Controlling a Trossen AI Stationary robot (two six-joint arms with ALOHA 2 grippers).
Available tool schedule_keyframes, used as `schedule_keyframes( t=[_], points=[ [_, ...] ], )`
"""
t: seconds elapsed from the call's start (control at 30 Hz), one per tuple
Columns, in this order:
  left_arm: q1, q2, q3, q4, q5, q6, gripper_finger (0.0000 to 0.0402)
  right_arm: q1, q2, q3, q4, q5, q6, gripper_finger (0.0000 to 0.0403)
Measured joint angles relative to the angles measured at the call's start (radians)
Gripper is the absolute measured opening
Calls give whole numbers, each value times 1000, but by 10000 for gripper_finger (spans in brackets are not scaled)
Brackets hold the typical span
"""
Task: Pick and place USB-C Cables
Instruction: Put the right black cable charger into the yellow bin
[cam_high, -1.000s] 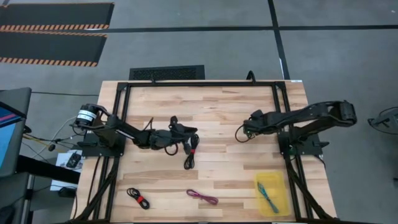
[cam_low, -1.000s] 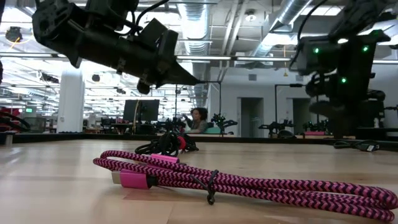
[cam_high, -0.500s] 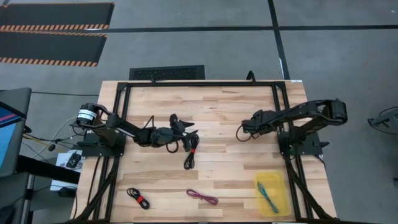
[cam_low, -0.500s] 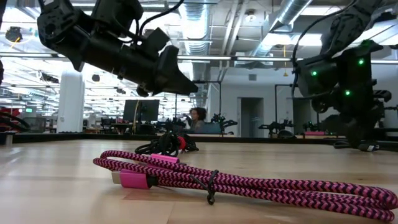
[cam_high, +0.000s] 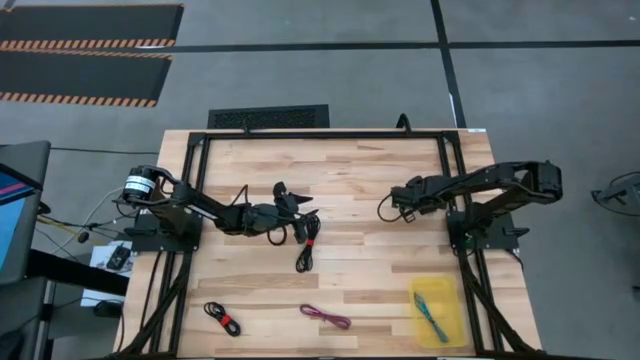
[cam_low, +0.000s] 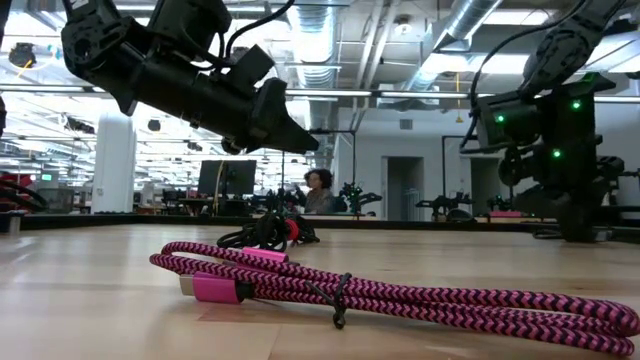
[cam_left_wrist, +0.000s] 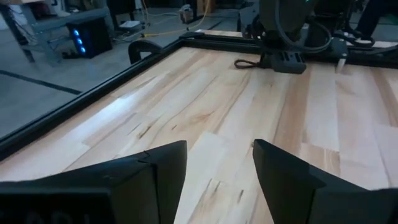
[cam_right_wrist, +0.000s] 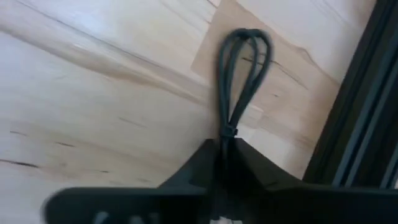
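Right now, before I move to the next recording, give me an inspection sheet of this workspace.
Surface: wooden table in a black frame.
Job's things: teal cable in the yellow tray; magenta cable, black-red cable and black cable with red band on the wood; short black cable held.
Clutter: nothing seen.
Grippers: left gripper open, above the banded cable; right gripper shut on the short black cable.
Cables: loose wiring off the table's left edge.
Surroundings: person in the room behind.
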Motion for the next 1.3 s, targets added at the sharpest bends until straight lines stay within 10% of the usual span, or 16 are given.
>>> schedule_keyframes(
  t=[0.63,1.3],
  points=[
    [-1,0,0,-78,-27,-28,176,515,-71,325,-158,-75,293,9],
    [-1,0,0,-88,-28,-27,176,1297,-25,516,-223,-276,1297,16]
  ],
)
